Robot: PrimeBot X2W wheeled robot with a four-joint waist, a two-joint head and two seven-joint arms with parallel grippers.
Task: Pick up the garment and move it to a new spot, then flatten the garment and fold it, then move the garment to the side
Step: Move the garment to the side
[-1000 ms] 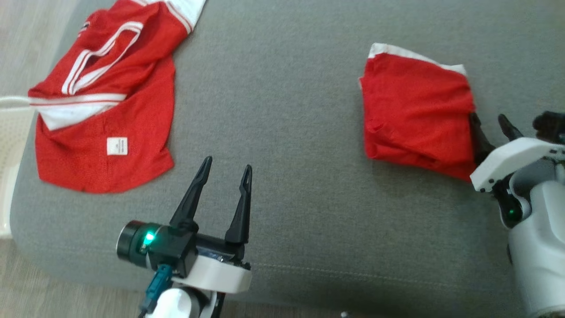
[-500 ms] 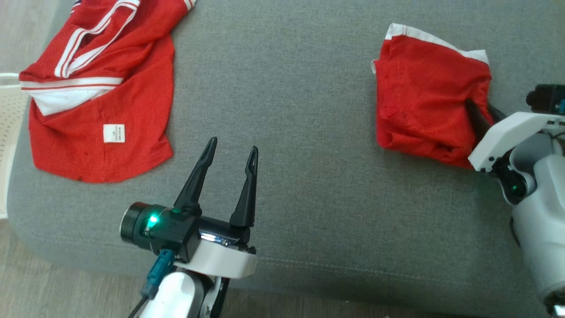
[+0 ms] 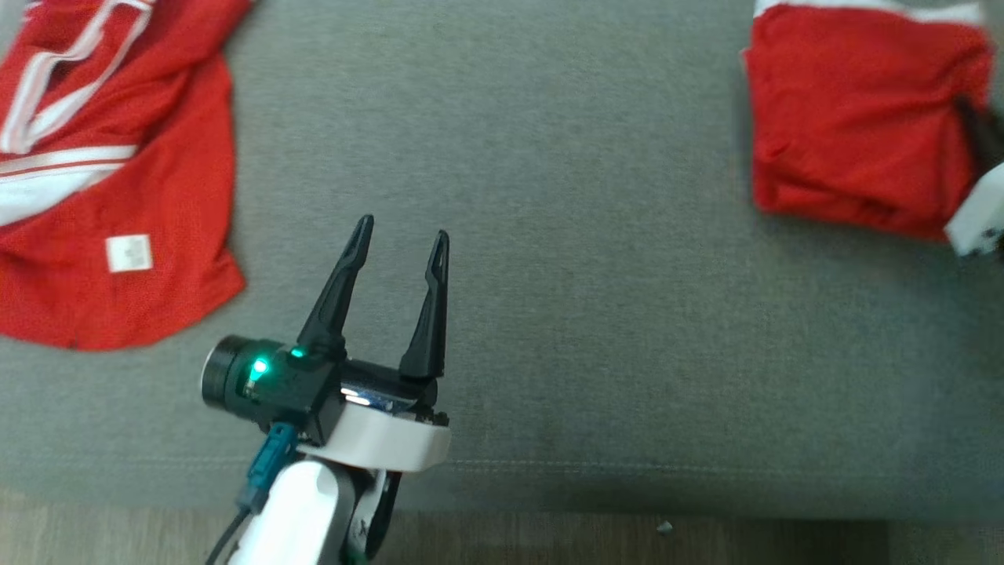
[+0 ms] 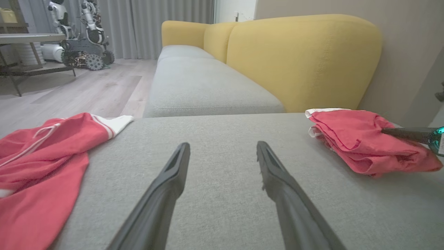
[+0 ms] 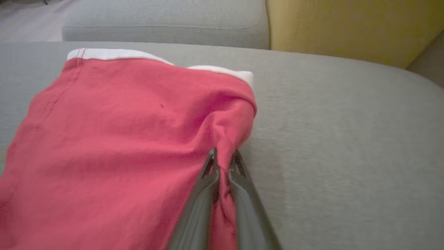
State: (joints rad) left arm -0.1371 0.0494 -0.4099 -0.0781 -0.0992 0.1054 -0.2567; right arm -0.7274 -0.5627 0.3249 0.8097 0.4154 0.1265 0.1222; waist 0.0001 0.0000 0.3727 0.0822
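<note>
Folded red garment (image 5: 121, 139) lies at the right end of the grey cushion (image 3: 549, 235); right gripper (image 5: 224, 152) pinched tight on the garment's right edge, cloth bunched between the fingers; left gripper (image 3: 403, 227) spread wide, empty, over the cushion's front; second red jersey (image 3: 157, 196) at the cushion's left end.

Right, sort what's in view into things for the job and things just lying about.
For the job: folded red garment, pinched by the right fingers; grey cushion under it.
Lying about: crumpled red and white jersey; left fingers, open and idle; yellow sofa back.
</note>
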